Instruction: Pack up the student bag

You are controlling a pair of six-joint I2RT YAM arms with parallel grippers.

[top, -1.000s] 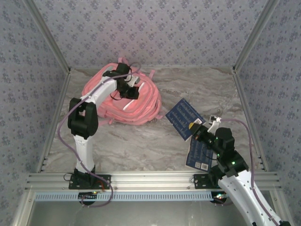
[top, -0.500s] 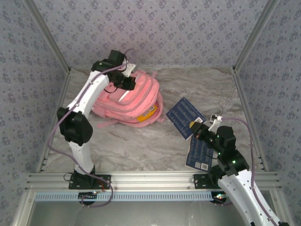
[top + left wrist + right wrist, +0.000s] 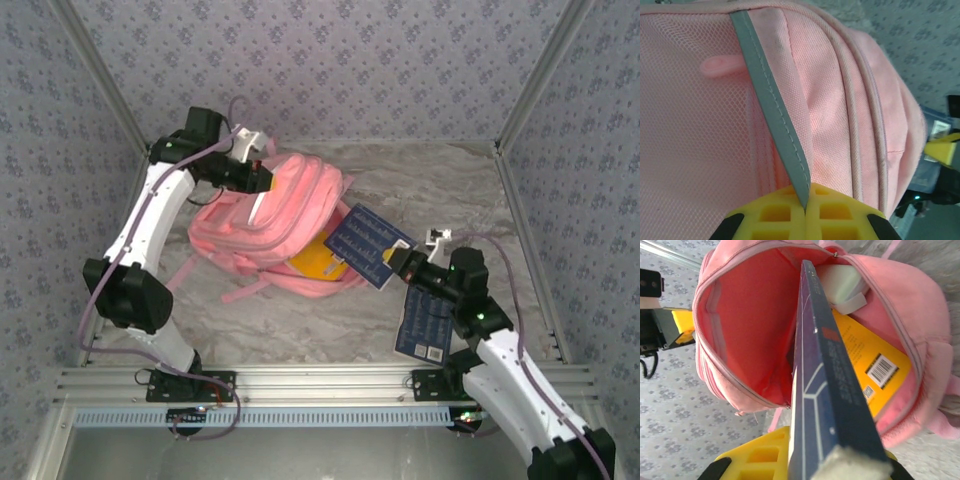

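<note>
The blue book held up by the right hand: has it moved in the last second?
Yes. The blue book has moved left, away from the other book lying flat, toward the open student bag.

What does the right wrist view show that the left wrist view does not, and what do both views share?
Right wrist, not left wrist: the open mouth of the student bag, with a yellow book lying inside and the blue book, gripped edge-on by the right end effector, aimed at it.
Left wrist, not right wrist: the pinch itself, the left end effector shut on a grey trim strip beside a mesh panel.
Both: the bag's pink outer fabric.
</note>
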